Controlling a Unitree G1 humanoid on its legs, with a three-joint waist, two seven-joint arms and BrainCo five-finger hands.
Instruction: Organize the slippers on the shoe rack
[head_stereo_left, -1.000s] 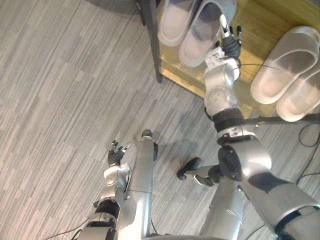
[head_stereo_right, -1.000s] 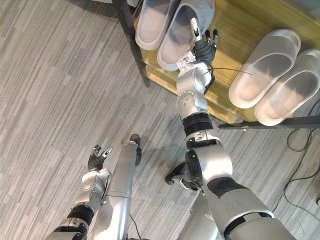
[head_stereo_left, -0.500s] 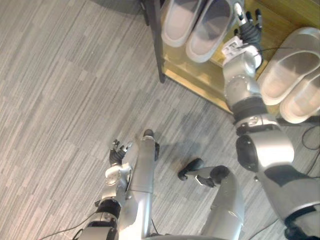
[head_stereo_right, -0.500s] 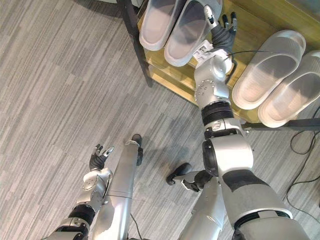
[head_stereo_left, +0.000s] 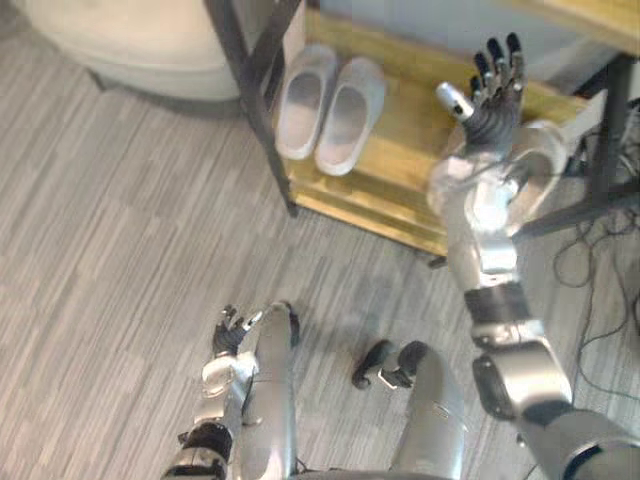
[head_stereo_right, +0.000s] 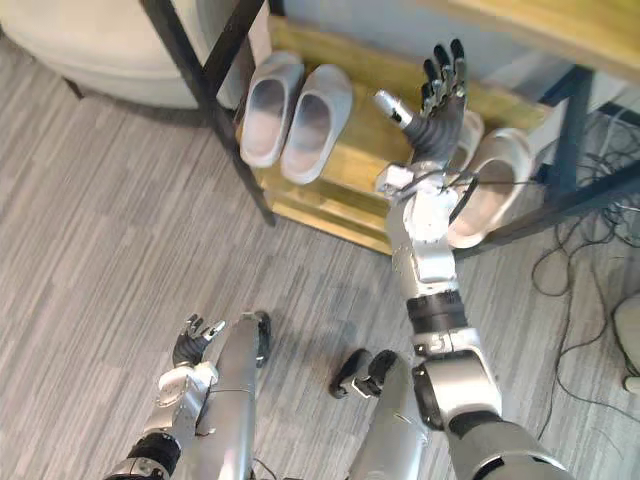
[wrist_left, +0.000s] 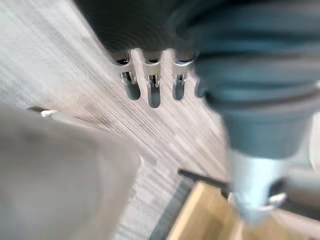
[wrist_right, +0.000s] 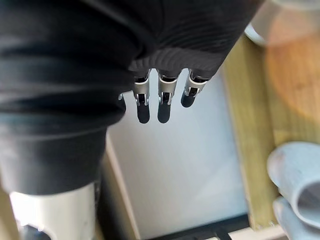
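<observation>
While both hands are hanging empty and unclenched, right hand (head_stereo_left: 492, 108) upper right, left hand (head_stereo_left: 228, 338) lower left, the grey slippers (head_stereo_left: 350, 110) are looking light and soft, likely best pinched at the upper's rim.

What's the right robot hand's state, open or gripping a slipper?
Open and empty. The right robot hand shows straight, spread fingers with nothing between them; the grey slippers lie on the shelf, apart from it.

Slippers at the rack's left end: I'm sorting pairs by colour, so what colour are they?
Light grey slippers, plain, clearest in the left eye view.
</observation>
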